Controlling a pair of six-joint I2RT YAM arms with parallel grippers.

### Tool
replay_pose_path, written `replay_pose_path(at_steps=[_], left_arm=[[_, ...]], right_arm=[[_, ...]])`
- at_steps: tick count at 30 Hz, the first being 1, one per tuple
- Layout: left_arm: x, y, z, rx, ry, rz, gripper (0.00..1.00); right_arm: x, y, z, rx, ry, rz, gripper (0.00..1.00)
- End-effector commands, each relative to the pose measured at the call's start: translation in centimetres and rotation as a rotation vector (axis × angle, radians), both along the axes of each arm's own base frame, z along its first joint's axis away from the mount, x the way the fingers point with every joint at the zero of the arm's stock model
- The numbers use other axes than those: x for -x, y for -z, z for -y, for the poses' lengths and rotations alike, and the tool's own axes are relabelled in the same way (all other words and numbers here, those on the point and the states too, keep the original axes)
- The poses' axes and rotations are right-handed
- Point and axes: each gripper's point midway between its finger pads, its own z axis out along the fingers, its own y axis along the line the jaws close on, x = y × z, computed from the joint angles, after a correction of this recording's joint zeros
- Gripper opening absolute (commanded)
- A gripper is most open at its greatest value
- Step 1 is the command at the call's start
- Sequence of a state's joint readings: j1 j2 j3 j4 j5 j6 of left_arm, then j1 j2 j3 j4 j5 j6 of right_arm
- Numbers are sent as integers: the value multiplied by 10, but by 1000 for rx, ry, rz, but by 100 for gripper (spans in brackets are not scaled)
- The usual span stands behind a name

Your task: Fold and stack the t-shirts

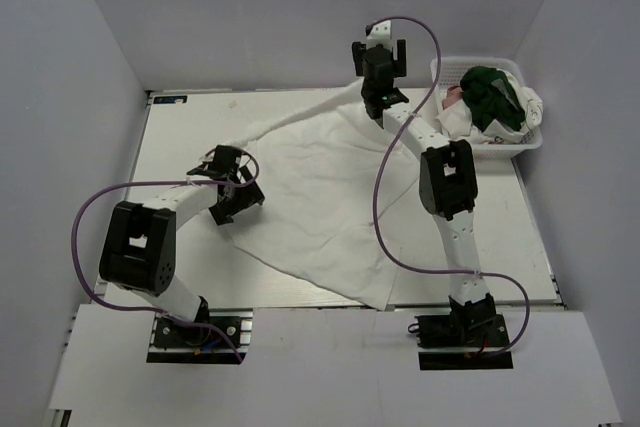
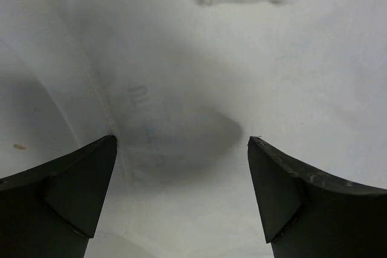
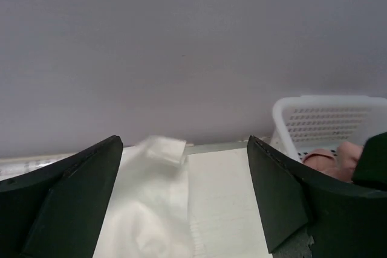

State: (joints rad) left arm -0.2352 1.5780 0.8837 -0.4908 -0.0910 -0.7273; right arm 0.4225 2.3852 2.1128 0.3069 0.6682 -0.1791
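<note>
White t-shirt spread flat mid-table, both grippers wide open and holding nothing.

The white t-shirt lies open across the table. Its near corner runs almost to the front edge and its far edge stretches towards the back wall. The left gripper sits low at the shirt's left edge, its fingers spread over white cloth. The right gripper is up at the far edge with its jaws parted, cloth below and nothing between them. There is bare table to the left of the shirt and along the right side. At the far right corner, the basket holds a dark green shirt and a pink shirt, well apart from the spread shirt.
</note>
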Motion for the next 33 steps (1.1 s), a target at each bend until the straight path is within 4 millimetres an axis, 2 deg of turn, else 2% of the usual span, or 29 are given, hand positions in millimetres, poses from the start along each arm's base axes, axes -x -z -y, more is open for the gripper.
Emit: replay_pose_path(at_steps=[1,2,3,4,5,6,7,8,9,10,11,12,14,16,17,18,19,21,22,24,25,26,27,28,29,30,31,32,33], left_arm=[[16,-2,-12,-57,6,-52,100],[11,-10,-12,-56,17,-27,100],[11,-10,-14,-67,12,-24,100],[8,-13,-13,-65,12,-15,100],[1,-19,-13,-70,7,6,100],[-3,-20,-15,-80,1,12,100],[-6,-21,-16,-90,-2,6,100],[-16,-28,-13,-87,-3,22,100],[-19,-25,-13,-90,-2,6,100],[-31,-33,-10,-84,-3,31,100],[-36,-35,-9,-83,-4,37,100],[-40,-36,-6,-74,0,39,100],[-53,-36,1,-50,18,62,100],[-63,-34,8,-30,41,82,100],[-72,-25,10,-29,41,86,100],[-75,-19,10,-32,41,73,100],[-86,-20,13,-29,41,83,100],[-90,-10,7,-72,26,41,100],[-100,-3,3,-90,11,19,100],[-101,6,-9,-136,-12,-34,100],[-110,15,-14,-156,-27,-48,100],[-114,19,-17,-179,-35,-56,100],[-118,26,-24,-192,-51,-77,100],[-137,21,-32,-196,-77,-53,100],[-146,26,-36,-202,-76,-63,100],[-149,56,-40,-216,-71,-123,100],[-181,45,-42,-193,-89,-73,100],[-195,50,-35,-172,-55,-70,100],[-211,55,-37,-151,-49,-63,100]], right_arm=[[30,-103,-62,-73,-195,214,90],[35,-89,-67,-45,-229,130,90],[40,-68,-75,-64,-259,68,90],[53,-80,-74,-77,-276,57,90],[64,-35,-73,-41,-280,-85,90],[76,1,-73,-40,-296,-175,90],[90,-3,-70,-69,-301,-192,90],[109,25,-64,-74,-306,-278,90],[120,38,-64,-90,-321,-319,90],[139,54,-52,-146,-292,-383,90],[154,83,-43,-143,-271,-463,90],[162,88,-40,-155,-265,-489,90],[187,128,-25,-152,-217,-616,90],[202,154,-18,-128,-205,-717,90],[205,160,-15,-124,-197,-740,90],[208,176,-13,-106,-192,-780,90],[214,187,-7,-96,-182,-823,90],[216,206,-2,-90,-172,-886,89],[224,218,3,-84,-163,-940,89],[231,224,7,-101,-145,-970,85],[237,222,9,-108,-140,-989,81],[266,245,21,-100,-109,-1062,80],[275,247,24,-101,-101,-1076,80],[279,230,20,-137,-127,-1045,80],[307,248,28,-136,-112,-1108,80],[319,249,25,-162,-133,-1134,80],[327,240,14,-207,-189,-1129,81],[352,247,16,-205,-209,-1170,88],[361,241,6,-237,-265,-1178,90]])
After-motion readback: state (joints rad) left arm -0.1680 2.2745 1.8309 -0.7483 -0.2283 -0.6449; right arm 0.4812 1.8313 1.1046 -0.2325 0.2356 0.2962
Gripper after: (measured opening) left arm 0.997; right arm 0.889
